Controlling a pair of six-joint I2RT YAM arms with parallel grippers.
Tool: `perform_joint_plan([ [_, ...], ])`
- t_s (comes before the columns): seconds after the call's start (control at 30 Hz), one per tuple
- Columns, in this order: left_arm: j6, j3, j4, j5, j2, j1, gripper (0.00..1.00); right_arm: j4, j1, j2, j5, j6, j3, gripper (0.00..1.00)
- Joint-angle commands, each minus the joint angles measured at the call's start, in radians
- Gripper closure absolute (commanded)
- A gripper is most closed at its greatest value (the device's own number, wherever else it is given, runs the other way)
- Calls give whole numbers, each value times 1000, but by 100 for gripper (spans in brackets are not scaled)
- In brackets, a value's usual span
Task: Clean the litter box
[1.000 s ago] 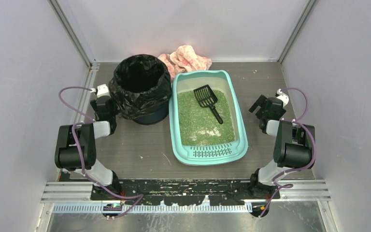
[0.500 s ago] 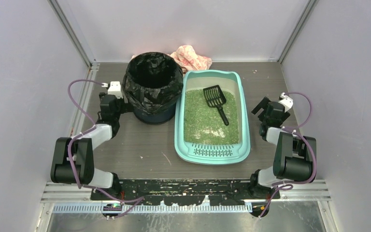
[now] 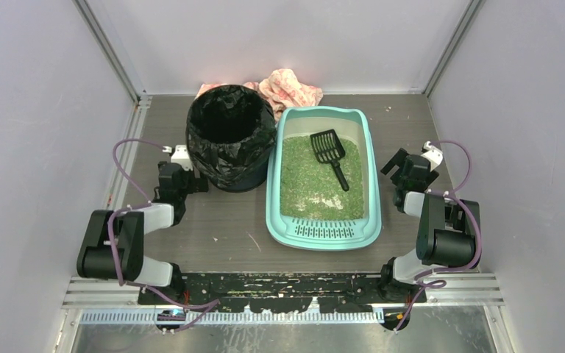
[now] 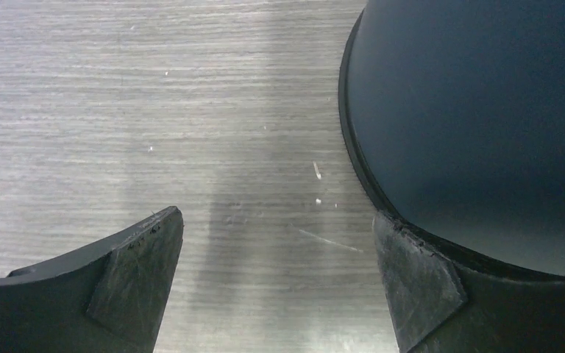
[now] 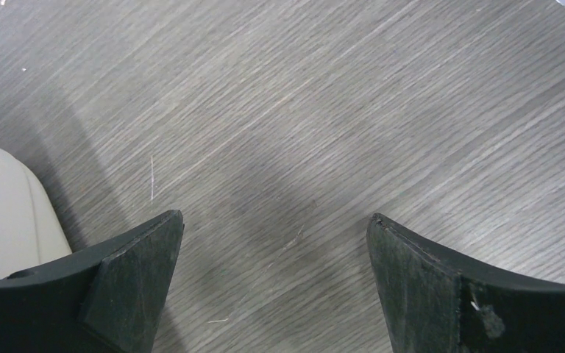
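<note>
Counting from the overhead view, I have one litter box, one black scoop, one round bin lined with a black bag, one crumpled pink-and-white cloth, and two grippers on the grey wood-grain table.

Both sets of jaws stand spread wide and hold nothing. The left gripper sits low at the near left side of the bin. In its wrist view bare table fills the gap between the fingers. The bin's dark wall curves in just above the right-hand finger, and I cannot tell whether the two touch. The right gripper hangs over bare table, and its wrist view shows only wood grain between the fingers.

The litter box lies in the middle of the table between the two arms, its slotted lip at the near end. Green litter covers its floor and the scoop rests on it toward the far end. The box stands just beside the bin on its left. The right gripper is near the box's right wall but apart from it. The left gripper is farther off, with the bin between.
</note>
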Motion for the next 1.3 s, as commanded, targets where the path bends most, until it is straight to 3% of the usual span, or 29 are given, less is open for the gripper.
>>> perform_joint_plan([
  [0.0,23,46,203,-11,112,2,0,-92,12,-9,40,30,79,0],
  [0.2,-7,-10,297,-19,128,20,0,79,30,-15,15,-26,11,0],
  [0.27,-9,-11,299,-19,128,19,0,42,30,7,-34,-54,45,0],
  [0.43,-9,-16,317,-18,132,20,0,202,60,-54,-11,-81,-72,0],
  [0.5,-8,-18,326,-18,137,19,0,347,74,-64,-45,-107,-155,0],
  [0.6,-9,-20,330,-17,134,20,0,754,187,80,53,-216,-286,0],
  [0.67,-8,-21,332,-16,135,20,0,589,216,20,105,-231,-248,0],
  [0.8,-8,-24,346,-16,137,20,0,421,216,37,109,-231,-145,0],
  [1.27,-7,-31,364,-15,142,20,0,426,216,41,100,-229,-145,0],
])
